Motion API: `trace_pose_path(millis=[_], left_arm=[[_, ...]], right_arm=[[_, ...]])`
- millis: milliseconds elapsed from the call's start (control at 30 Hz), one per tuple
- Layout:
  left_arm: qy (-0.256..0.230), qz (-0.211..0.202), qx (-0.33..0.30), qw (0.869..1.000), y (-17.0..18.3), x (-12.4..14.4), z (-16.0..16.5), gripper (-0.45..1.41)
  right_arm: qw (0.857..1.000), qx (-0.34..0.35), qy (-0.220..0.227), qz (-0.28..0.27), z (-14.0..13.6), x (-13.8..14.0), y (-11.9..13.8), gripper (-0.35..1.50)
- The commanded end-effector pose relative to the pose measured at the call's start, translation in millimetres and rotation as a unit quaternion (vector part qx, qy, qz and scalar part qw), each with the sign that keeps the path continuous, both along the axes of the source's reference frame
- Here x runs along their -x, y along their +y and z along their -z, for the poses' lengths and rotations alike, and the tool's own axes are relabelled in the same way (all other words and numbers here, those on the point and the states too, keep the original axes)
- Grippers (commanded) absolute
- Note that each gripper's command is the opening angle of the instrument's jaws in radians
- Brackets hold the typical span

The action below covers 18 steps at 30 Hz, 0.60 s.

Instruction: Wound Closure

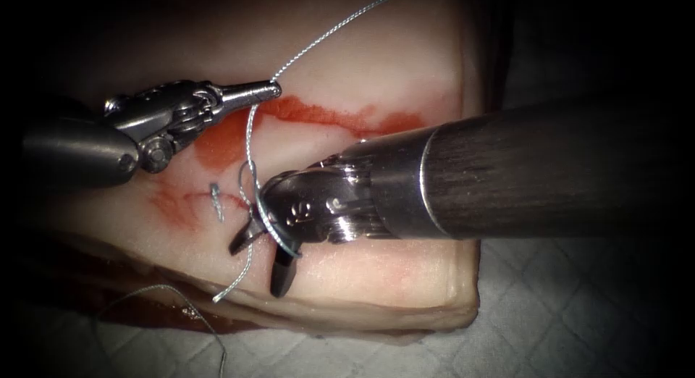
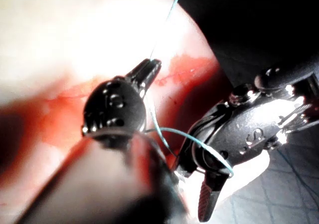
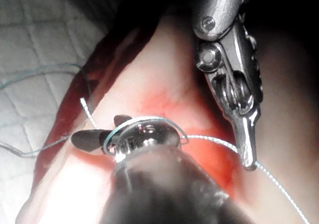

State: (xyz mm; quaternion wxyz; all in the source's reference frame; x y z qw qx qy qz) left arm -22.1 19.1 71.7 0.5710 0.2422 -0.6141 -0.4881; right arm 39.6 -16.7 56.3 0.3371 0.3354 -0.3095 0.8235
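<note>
The thread [image 1: 250,143] is running in from the upper edge of the endoscope view, passing through the tip of the left tool [image 1: 269,90], and dropping down across the red fluid [image 1: 224,143] toward the right tool [image 1: 264,261]. There it is wrapping in a loop around the right tool's wrist, just behind its jaws, and a loose end is trailing off below the jaws onto the pale tissue [image 1: 376,52]. The needle cannot be made out in any view.

The left tool is clamping the thread at its very tip, jaws closed tight on it; in the right wrist view the same tool [image 3: 250,160] is pointing down with the thread [image 3: 209,139] stretching sideways from its tip. The right tool's jaws are spread apart and grasping nothing (the thread is lying around the wrist, not between the jaws), and the left wrist view is showing that tool [image 2: 197,184] with the thread [image 2: 199,137] curving over it.

The cut [image 1: 340,117] is lying as a red line across the tissue, with a short stitch [image 1: 216,197] sitting in the fluid left of the right tool. Another strand of thread is lying on the white quilted cloth [image 1: 550,313] beside the tissue.
</note>
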Motion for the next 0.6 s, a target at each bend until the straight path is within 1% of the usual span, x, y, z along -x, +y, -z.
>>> trace_pose_path(millis=[33, 167, 200, 267, 300, 333, 367, 400, 500, 533, 600], left_arm=[[-0.001, 0.000, 0.000, 1.000, 0.1, 0.5, -0.5, -0.45], [-0.001, 0.000, 0.000, 1.000, 0.1, 0.5, -0.5, -0.45], [-0.001, 0.000, 0.000, 1.000, 0.0, 0.5, -0.4, -0.45], [-0.001, -0.001, 0.000, 1.000, 0.0, 0.5, -0.4, -0.45], [-0.001, -0.001, 0.000, 1.000, -0.1, 0.5, -0.3, -0.45], [-0.001, -0.001, 0.000, 1.000, -0.1, 0.5, -0.3, -0.45], [-0.001, -0.001, 0.000, 1.000, 0.0, 0.5, -0.2, -0.45], [-0.001, -0.001, 0.000, 1.000, 0.0, 0.5, -0.2, -0.45], [-0.001, -0.001, -0.001, 1.000, -0.1, 0.5, -0.1, -0.45], [-0.001, -0.001, -0.001, 1.000, -0.1, 0.5, -0.1, -0.45], [-0.001, -0.001, -0.001, 1.000, -0.1, 0.5, 0.0, -0.45]], right_arm=[[1.000, 0.000, 0.002, -0.002, -0.3, -1.5, 0.2, 0.76], [1.000, 0.000, 0.000, -0.005, -0.4, -2.2, 0.4, 0.71], [1.000, 0.000, -0.004, -0.006, -0.5, -2.4, 0.4, 0.66], [1.000, 0.005, 0.003, -0.001, -0.7, -2.6, 0.2, 0.59], [1.000, 0.008, 0.007, 0.002, -1.0, -2.7, 0.0, 0.52], [1.000, 0.010, 0.009, 0.004, -1.1, -2.8, -0.1, 0.52], [1.000, 0.012, 0.011, 0.006, -1.4, -3.0, -0.2, 0.34], [1.000, 0.014, 0.012, 0.008, -1.5, -3.0, -0.2, 0.26], [1.000, 0.018, 0.013, 0.014, -1.6, -3.0, -0.3, 0.15], [1.000, 0.020, 0.010, 0.016, -1.6, -2.9, -0.4, 0.15], [0.999, 0.025, 0.005, 0.022, -1.7, -2.9, -0.4, 0.00]])
